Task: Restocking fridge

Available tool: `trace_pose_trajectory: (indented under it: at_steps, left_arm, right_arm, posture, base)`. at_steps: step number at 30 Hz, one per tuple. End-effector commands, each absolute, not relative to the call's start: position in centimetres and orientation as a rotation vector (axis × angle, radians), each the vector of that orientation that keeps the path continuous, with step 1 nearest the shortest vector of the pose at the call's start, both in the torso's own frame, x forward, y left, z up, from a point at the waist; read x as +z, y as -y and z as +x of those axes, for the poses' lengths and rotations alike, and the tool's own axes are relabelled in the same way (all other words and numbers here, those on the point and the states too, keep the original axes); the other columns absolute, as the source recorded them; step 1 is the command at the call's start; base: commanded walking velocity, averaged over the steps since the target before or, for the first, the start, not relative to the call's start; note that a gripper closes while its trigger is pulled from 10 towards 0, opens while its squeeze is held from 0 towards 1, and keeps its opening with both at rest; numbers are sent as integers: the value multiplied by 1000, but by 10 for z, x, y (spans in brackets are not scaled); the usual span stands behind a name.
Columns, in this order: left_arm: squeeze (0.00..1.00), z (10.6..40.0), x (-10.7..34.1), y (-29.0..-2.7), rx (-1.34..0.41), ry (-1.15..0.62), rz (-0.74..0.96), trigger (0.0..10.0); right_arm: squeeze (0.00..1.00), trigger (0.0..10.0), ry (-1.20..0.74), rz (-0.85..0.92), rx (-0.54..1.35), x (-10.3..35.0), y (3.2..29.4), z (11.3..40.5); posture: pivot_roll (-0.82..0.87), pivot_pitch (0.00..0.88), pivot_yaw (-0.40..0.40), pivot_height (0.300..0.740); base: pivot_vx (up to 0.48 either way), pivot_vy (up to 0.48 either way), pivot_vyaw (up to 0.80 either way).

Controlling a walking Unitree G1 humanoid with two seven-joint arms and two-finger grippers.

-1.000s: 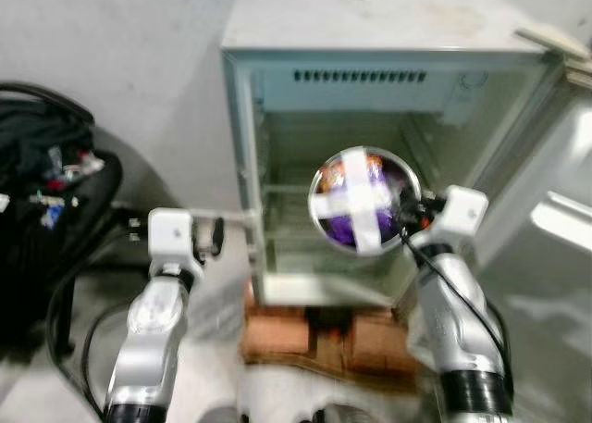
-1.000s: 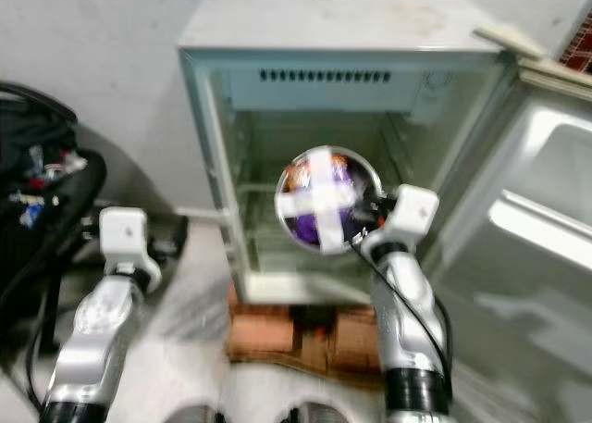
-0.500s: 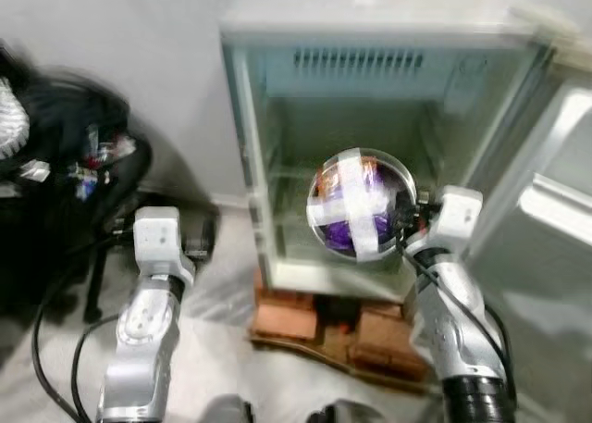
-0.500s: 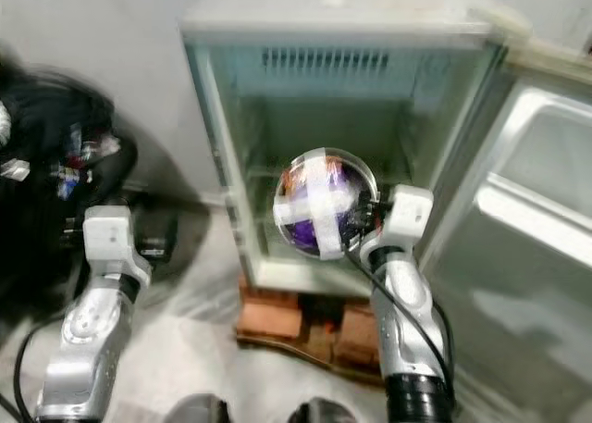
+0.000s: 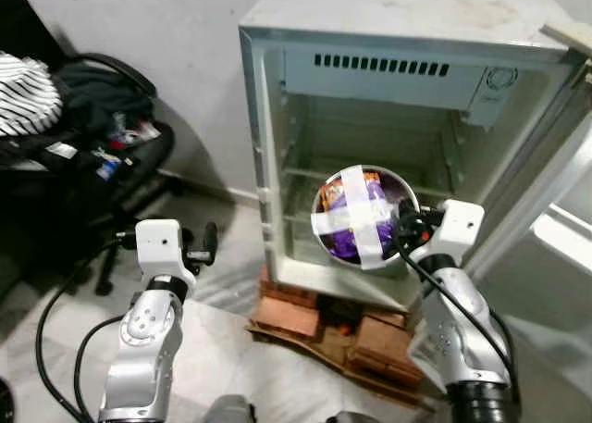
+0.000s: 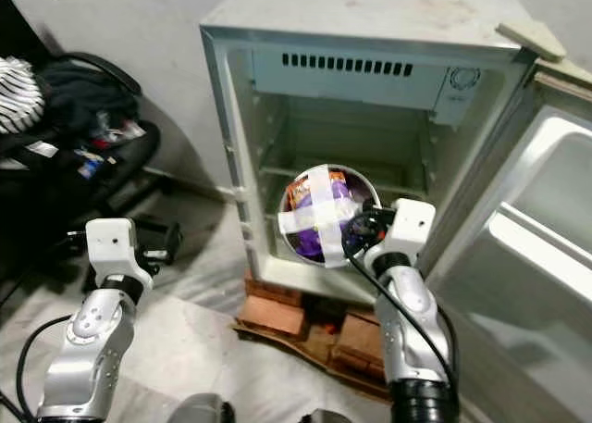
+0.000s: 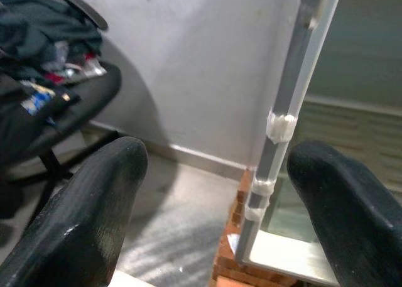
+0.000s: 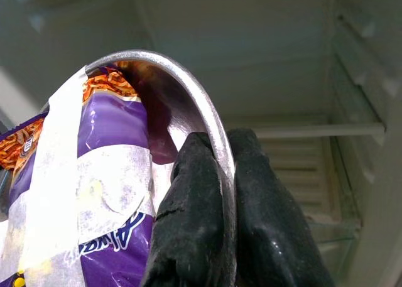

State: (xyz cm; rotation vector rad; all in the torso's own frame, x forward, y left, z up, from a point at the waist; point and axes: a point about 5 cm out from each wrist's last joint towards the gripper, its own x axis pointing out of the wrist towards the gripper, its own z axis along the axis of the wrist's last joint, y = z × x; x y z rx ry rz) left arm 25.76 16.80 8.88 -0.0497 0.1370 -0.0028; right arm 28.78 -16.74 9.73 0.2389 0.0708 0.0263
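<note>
Left eye view: small fridge (image 5: 388,16) stands open on bricks (image 5: 305,317), its door (image 5: 555,229) swung out to the right, shelves inside bare. Right gripper (image 5: 403,227) holds a metal bowl (image 5: 363,217) up on edge at the fridge mouth, in front of the lower shelf; a purple snack packet (image 5: 356,221) is strapped into the bowl with a cross of white tape. Left gripper (image 5: 205,244) is raised to the left of the fridge, near its side wall, holding nothing. A black chair (image 5: 88,155) piled with clothes sits further left, against the wall. Right eye view: same layout; the bowl (image 6: 326,215) covers the lower part of the opening. Left wrist view: the two black fingers (image 7: 94,218) spread wide apart, nothing between them; the fridge's front edge and the bricks lie beyond. Right wrist view: fingers (image 8: 195,224) clenched on the bowl's rim, one either side, taped packet just beside them, fridge shelves behind.
</note>
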Motion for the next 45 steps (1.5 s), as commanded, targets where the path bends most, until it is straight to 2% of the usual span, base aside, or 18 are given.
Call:
trace_pose_trajectory:
  at_steps: [1,9,21,26,33,45]
  left_arm:
    - [0,257,90,-174,23,-141,-43,10000]
    - [0,253,91,-175,19,-142,-49,10000]
    - [0,253,92,-174,8,-135,-42,10000]
    - [0,253,92,-174,1,-137,-38,10000]
    - [0,255,89,-172,-13,-155,-27,10000]
    - [0,256,92,-172,-22,-140,-40,10000]
  right_arm:
    - [0,10000,-41,234,41,105,164,289]
    - [0,10000,-58,241,40,99,162,284]
    - [0,10000,-48,241,28,101,164,287]
    - [0,10000,-37,236,0,103,168,287]
    - [0,10000,-45,234,-77,102,179,287]
    - [0,10000,-42,229,-83,101,180,289]
  posture:
    - [21,70,-11,740]
    - [32,63,-17,740]
    - [31,55,-20,740]
    - [29,53,-20,740]
    - [24,49,-17,740]
    - [25,45,-17,740]
  base:
    - [0,0,0]
    - [0,65,0]
    - [0,433,0]
    - [322,303,0]
    - [0,0,0]
    - [108,0,-472]
